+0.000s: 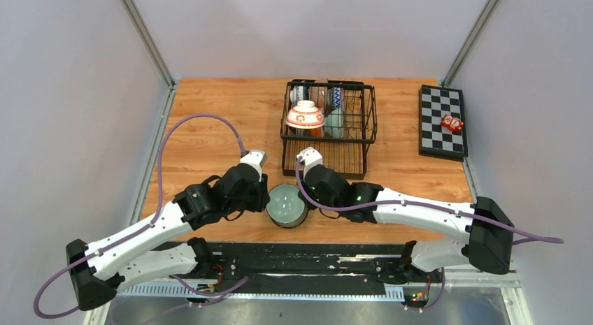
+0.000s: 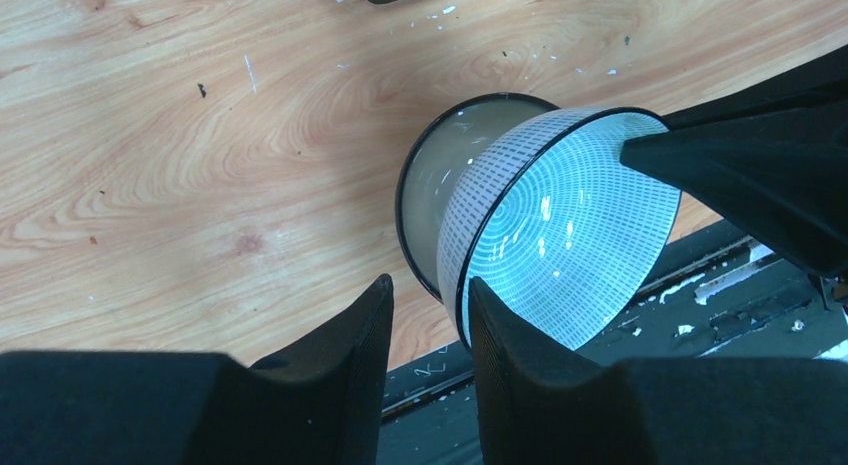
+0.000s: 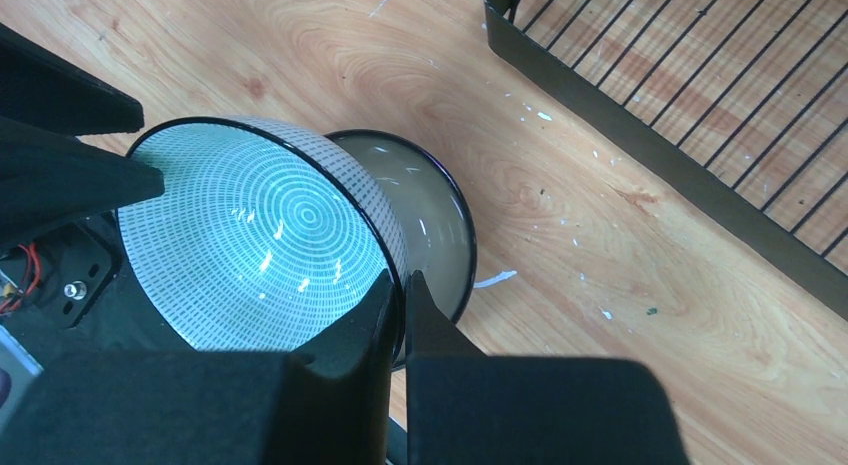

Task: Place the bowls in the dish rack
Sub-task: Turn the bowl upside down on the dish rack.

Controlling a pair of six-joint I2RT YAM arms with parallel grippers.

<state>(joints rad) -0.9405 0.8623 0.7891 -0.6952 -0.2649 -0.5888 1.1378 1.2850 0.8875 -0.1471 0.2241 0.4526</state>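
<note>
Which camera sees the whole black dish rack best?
The top external view: the dish rack shows whole there, with bowls sitting in its raised basket. The right wrist view catches only a corner of its wire base. The left wrist view shows at most a dark sliver at its top edge.

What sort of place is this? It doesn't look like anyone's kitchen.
Most likely a robot test cell, not a kitchen. Plain grey panels wall in a small wooden table. Two robot arms are mounted at its near edge. A dish rack with bowls seems to be practice material.
</note>
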